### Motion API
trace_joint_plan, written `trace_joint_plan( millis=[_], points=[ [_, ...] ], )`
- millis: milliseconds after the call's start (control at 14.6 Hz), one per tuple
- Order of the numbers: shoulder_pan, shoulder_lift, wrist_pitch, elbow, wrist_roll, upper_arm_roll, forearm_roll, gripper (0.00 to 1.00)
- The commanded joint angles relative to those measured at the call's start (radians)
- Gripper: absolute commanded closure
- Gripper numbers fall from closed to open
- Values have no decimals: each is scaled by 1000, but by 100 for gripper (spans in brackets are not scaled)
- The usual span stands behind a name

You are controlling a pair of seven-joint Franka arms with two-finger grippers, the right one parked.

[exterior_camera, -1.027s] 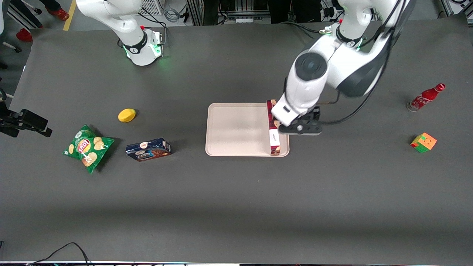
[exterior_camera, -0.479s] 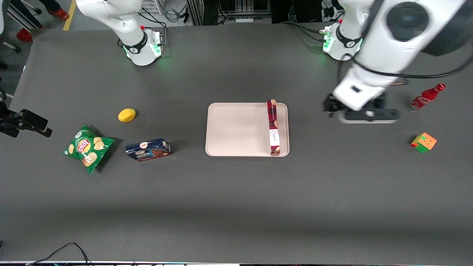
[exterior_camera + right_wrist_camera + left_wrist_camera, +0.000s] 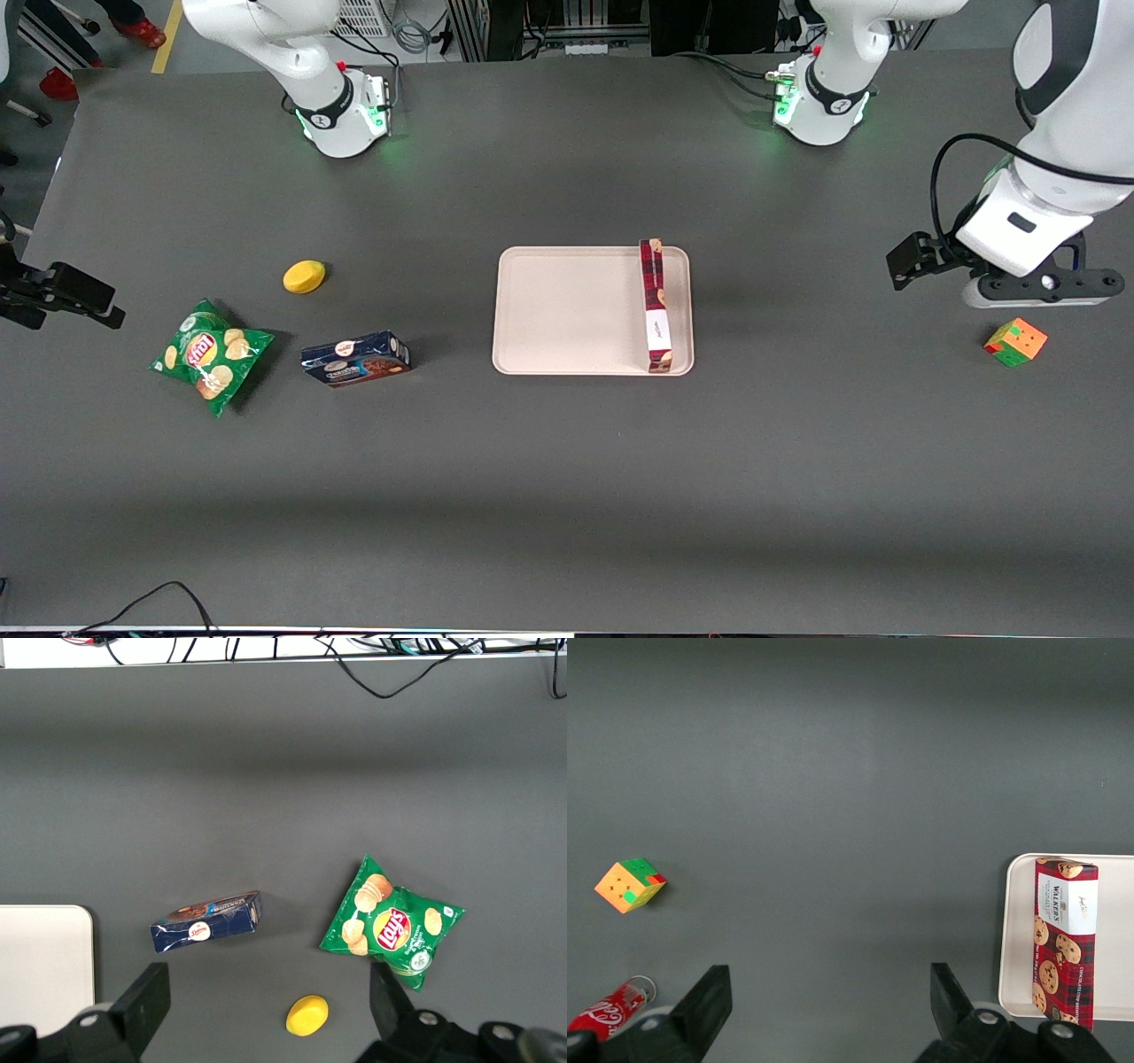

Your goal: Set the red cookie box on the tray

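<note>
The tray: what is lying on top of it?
Only the red cookie box lies on the tray, along its edge nearest the working arm. The open gripper hangs away over the table.

Toward the parked arm's end of the dark table (image 3: 567, 496) we see a blue cookie box (image 3: 355, 359), with a green chips bag (image 3: 210, 354) at its nine o'clock and a yellow lemon (image 3: 304, 276) at its eleven. Toward the working arm's end, a colour cube (image 3: 1015, 342) lies at six o'clock from the gripper (image 3: 1038, 292), with a red cola bottle (image 3: 607, 1014) near it.

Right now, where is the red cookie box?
The red cookie box stands on the tray, along its edge toward the working arm; the open gripper is away, near the cube.
</note>
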Motion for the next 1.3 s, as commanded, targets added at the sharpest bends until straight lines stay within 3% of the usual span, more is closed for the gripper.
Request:
trace_joint_plan(
  millis=[0,548,890,1233],
  points=[
    [-26,-41,18,-30,12,40,-13,0],
    [-23,-11,7,15,131,109,-7,0],
    [59,6,-5,33,220,87,-8,0],
    [61,8,-6,38,227,86,-7,0]
  ],
)
